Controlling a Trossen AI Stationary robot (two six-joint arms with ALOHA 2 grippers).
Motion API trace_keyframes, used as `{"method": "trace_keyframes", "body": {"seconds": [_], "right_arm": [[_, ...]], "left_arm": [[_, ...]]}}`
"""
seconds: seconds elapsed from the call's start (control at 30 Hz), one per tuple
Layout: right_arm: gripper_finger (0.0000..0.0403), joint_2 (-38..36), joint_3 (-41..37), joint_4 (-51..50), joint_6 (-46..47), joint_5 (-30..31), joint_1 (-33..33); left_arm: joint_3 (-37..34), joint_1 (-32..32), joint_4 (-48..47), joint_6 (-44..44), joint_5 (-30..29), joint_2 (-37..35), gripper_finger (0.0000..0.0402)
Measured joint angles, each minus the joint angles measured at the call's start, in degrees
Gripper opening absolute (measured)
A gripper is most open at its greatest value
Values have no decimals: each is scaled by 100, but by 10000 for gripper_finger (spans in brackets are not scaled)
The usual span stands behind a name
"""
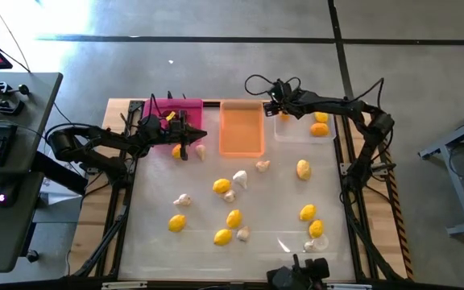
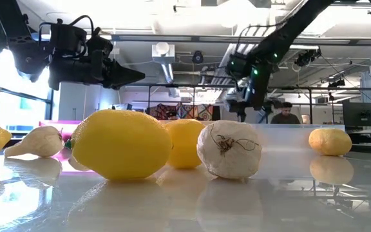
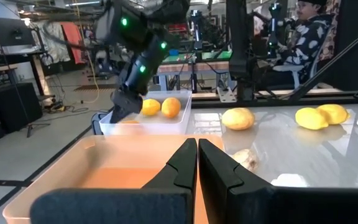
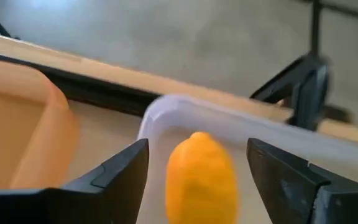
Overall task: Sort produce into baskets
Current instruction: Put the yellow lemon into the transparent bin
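Note:
Three baskets stand along the table's far edge: pink (image 1: 185, 107), orange (image 1: 242, 129) and clear (image 1: 300, 135). My right gripper (image 4: 197, 146) hangs open over the clear basket's far left corner (image 1: 279, 111). A lemon (image 4: 201, 177) lies in that basket between its fingers, with a gap on each side. Two more lemons (image 1: 321, 127) lie in the same basket. My left gripper (image 3: 197, 146) is shut on nothing and points level over the gap between the pink and orange baskets. Several lemons (image 1: 221, 186) and garlic bulbs (image 1: 239, 179) lie loose on the table.
A lemon (image 1: 176, 151) and a garlic bulb (image 1: 200, 150) lie just under my left arm's hand. Loose produce spreads over the table's middle and near part, with lemons (image 1: 316, 229) by the right edge. A person (image 3: 306, 31) sits beyond the table.

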Motion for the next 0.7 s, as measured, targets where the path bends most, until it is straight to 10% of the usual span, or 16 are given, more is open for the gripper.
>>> {"method": "trace_keyframes", "body": {"seconds": [0.33,0.7], "right_arm": [[224,-478,493,-492,-980,310,571],[35,-638,494,-695,-1861,-490,1656]], "left_arm": [[1,0,-88,-25,-126,0,3],[1,-2,-347,63,-306,4,3]]}}
